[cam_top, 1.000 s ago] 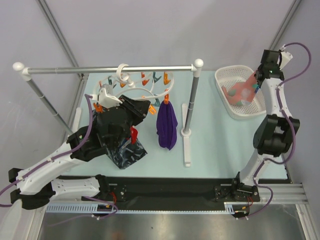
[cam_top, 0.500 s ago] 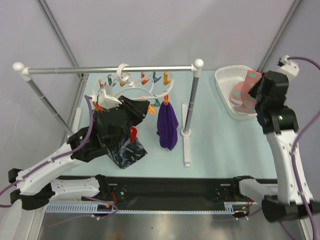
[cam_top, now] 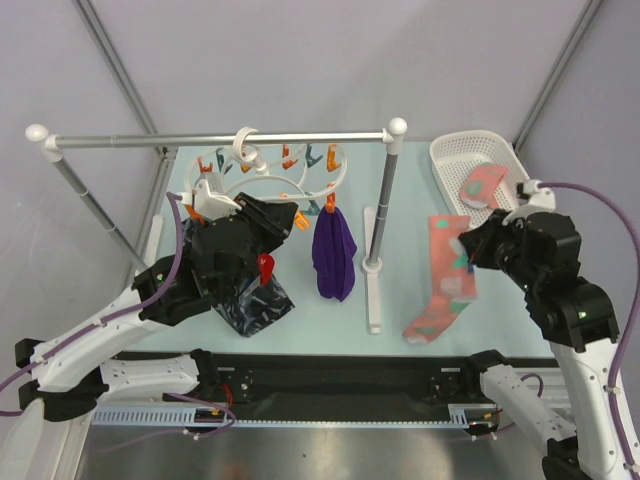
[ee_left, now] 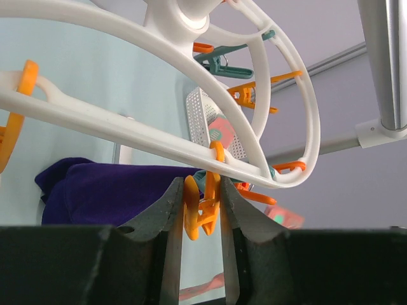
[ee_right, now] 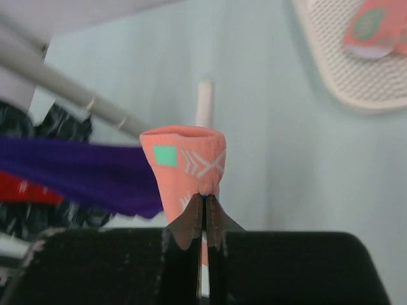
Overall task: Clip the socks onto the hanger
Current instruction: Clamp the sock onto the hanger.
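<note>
The white oval hanger (cam_top: 335, 178) hangs by its hook from the grey rail, orange and teal clothespins dangling from its rings (ee_left: 127, 130). My left gripper (cam_top: 288, 216) is shut on an orange clothespin (ee_left: 202, 210), squeezing it between both fingers just under the ring. A red sock (cam_top: 265, 268) hangs below that arm. My right gripper (cam_top: 470, 250) is shut on the cuff of a salmon-pink sock (cam_top: 445, 285), which dangles over the table to the right of the stand. In the right wrist view the cuff (ee_right: 187, 159) sticks up from my closed right gripper (ee_right: 205, 202). A second pink sock (cam_top: 485, 185) lies in the basket.
The grey rail (cam_top: 220, 139) on its stand, with its right post (cam_top: 378, 225), crosses the back. A purple cloth (cam_top: 334, 250) hangs from the hanger and a dark navy patterned cloth (cam_top: 250, 305) hangs beneath my left arm. The white mesh basket (cam_top: 447, 152) sits at the back right.
My right arm has swung out of the basket toward the near middle of the table, carrying the pink sock with it. The left gripper has stayed on the clothespin.
</note>
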Available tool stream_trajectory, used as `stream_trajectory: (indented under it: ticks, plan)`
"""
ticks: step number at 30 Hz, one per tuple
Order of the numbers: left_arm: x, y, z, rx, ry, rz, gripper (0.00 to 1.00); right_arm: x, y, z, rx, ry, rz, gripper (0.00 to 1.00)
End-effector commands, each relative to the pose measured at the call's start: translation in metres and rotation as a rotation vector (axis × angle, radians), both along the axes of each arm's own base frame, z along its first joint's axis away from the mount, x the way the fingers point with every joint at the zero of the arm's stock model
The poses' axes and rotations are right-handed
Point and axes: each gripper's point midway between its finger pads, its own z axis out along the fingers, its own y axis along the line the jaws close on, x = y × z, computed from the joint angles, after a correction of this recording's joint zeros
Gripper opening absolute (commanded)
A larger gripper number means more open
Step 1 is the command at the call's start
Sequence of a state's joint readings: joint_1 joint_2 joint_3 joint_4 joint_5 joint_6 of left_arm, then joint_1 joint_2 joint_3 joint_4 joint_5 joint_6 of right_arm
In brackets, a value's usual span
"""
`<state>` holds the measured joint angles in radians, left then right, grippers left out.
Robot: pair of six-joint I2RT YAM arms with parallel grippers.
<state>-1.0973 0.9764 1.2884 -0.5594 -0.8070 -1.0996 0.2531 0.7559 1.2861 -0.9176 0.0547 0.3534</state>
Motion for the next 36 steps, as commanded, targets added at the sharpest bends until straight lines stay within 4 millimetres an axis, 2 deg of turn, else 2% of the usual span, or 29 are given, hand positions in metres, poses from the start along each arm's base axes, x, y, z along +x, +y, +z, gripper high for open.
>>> stream_trajectory:
  ticks: [1, 2, 3, 4, 6, 7, 12, 13, 14, 16, 17, 18, 19, 20, 22, 26, 32, 36]
  plan:
    - [-0.003, -0.003, -0.009, 0.011, 0.025, -0.020, 0.00, -0.039, 0.050, -0.022, 0.078, 0.068, 0.325, 0.00]
    - [-0.003, -0.004, -0.008, 0.005, 0.024, -0.023, 0.00, -0.045, 0.060, -0.024, 0.103, 0.066, 0.382, 0.00]
    - [-0.003, -0.005, -0.006, 0.000, 0.023, -0.027, 0.00, -0.046, 0.068, -0.018, 0.126, 0.025, 0.429, 0.00]
    - [-0.003, -0.006, -0.006, 0.000, 0.024, -0.032, 0.00, -0.054, 0.082, -0.025, 0.162, 0.038, 0.512, 0.00]
    - [-0.003, -0.007, -0.005, -0.005, 0.025, -0.033, 0.00, -0.063, 0.101, -0.013, 0.220, -0.022, 0.622, 0.00]
    - [-0.003, -0.008, -0.006, -0.001, 0.029, -0.035, 0.00, -0.071, 0.112, -0.017, 0.252, -0.007, 0.699, 0.00]
    - [-0.005, -0.008, -0.005, -0.019, 0.033, -0.045, 0.00, -0.075, 0.154, -0.010, 0.320, -0.036, 0.905, 0.00]
    - [-0.006, -0.009, -0.006, -0.017, 0.036, -0.046, 0.00, -0.084, 0.165, -0.008, 0.326, -0.041, 0.964, 0.00]
    - [-0.006, -0.009, -0.006, -0.021, 0.037, -0.047, 0.00, -0.085, 0.174, -0.001, 0.330, -0.077, 0.998, 0.00]
    - [-0.007, -0.007, -0.006, -0.023, 0.040, -0.046, 0.00, -0.087, 0.193, -0.002, 0.316, -0.077, 1.047, 0.00]
    - [-0.007, -0.008, -0.006, -0.027, 0.041, -0.047, 0.00, -0.084, 0.198, -0.003, 0.308, -0.078, 1.046, 0.00]
    - [-0.007, -0.008, -0.006, -0.029, 0.041, -0.048, 0.00, -0.082, 0.204, 0.004, 0.312, -0.106, 1.052, 0.00]
    - [-0.007, -0.009, -0.006, -0.029, 0.043, -0.049, 0.00, -0.077, 0.213, -0.002, 0.307, -0.082, 1.061, 0.00]
    - [-0.007, -0.008, -0.006, -0.028, 0.043, -0.049, 0.00, -0.078, 0.220, 0.001, 0.312, -0.089, 1.072, 0.00]
    - [-0.008, -0.009, -0.005, -0.034, 0.042, -0.055, 0.00, -0.066, 0.229, -0.001, 0.301, -0.089, 1.033, 0.00]
    - [-0.008, -0.010, -0.006, -0.038, 0.047, -0.058, 0.00, -0.060, 0.243, 0.008, 0.312, -0.114, 1.023, 0.00]
    - [-0.008, -0.014, -0.005, -0.040, 0.046, -0.069, 0.00, -0.051, 0.251, 0.029, 0.333, -0.172, 1.011, 0.00]
    - [-0.009, -0.014, -0.007, -0.041, 0.050, -0.075, 0.00, -0.044, 0.253, 0.031, 0.319, -0.169, 0.986, 0.00]
